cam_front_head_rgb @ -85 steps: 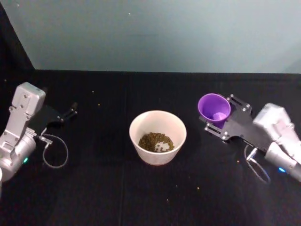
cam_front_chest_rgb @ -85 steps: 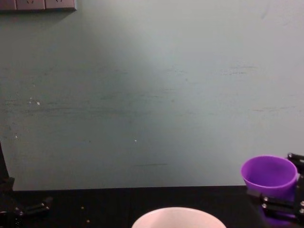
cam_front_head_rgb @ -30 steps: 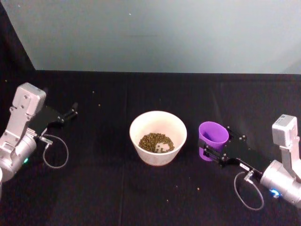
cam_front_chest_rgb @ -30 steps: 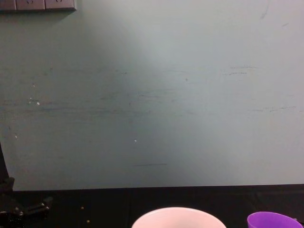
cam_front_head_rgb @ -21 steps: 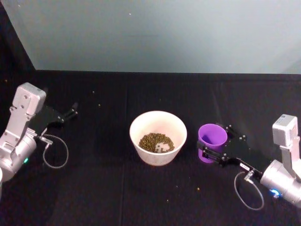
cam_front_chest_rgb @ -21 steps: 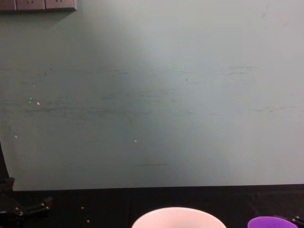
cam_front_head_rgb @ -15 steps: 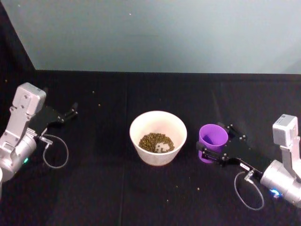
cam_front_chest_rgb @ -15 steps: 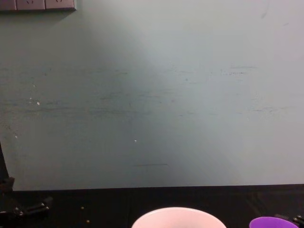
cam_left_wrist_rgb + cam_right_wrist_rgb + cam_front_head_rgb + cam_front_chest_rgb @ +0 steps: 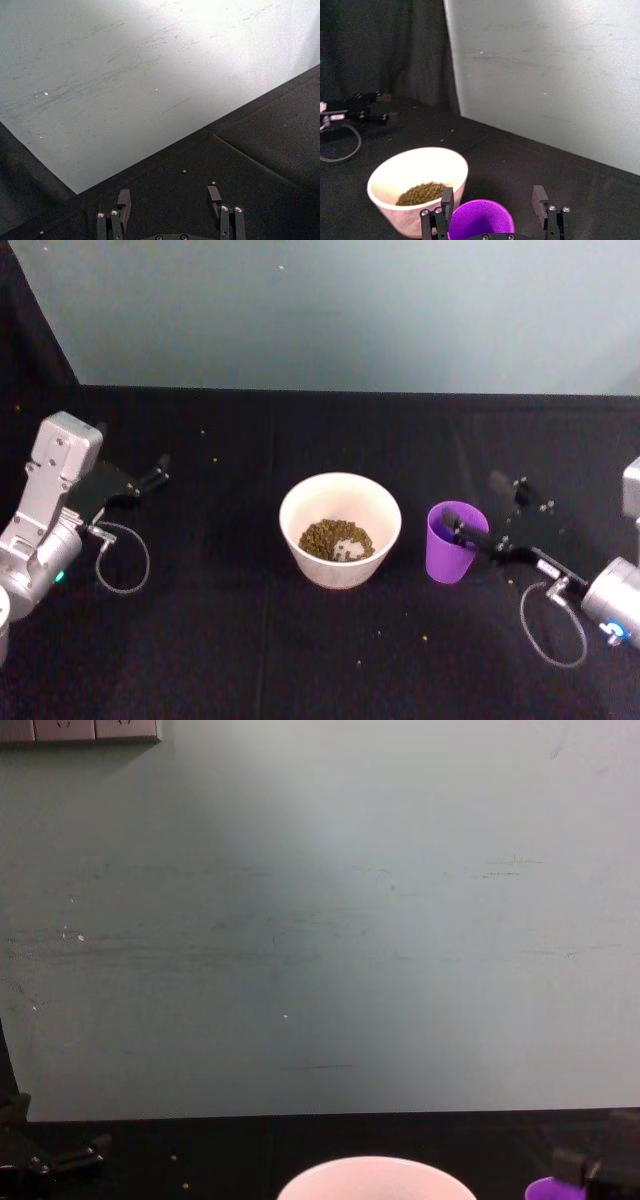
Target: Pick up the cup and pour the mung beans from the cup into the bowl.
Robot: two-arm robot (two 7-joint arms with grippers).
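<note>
The cup point(image 9: 453, 543) stands upright on the black table point(image 9: 250, 640) just to the right of the bowl point(image 9: 340, 528), which holds the mung beans point(image 9: 336, 538). The right gripper point(image 9: 478, 525) is at the cup's right side, its fingers spread wide, one over the cup's mouth and the other off beyond its back right, and not clamping it. The left gripper point(image 9: 155, 478) rests well to the bowl's left, fingers apart and holding nothing.

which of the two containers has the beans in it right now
The bowl: a heap of mung beans lies in its bottom. The purple cup to its right stands upright.
</note>
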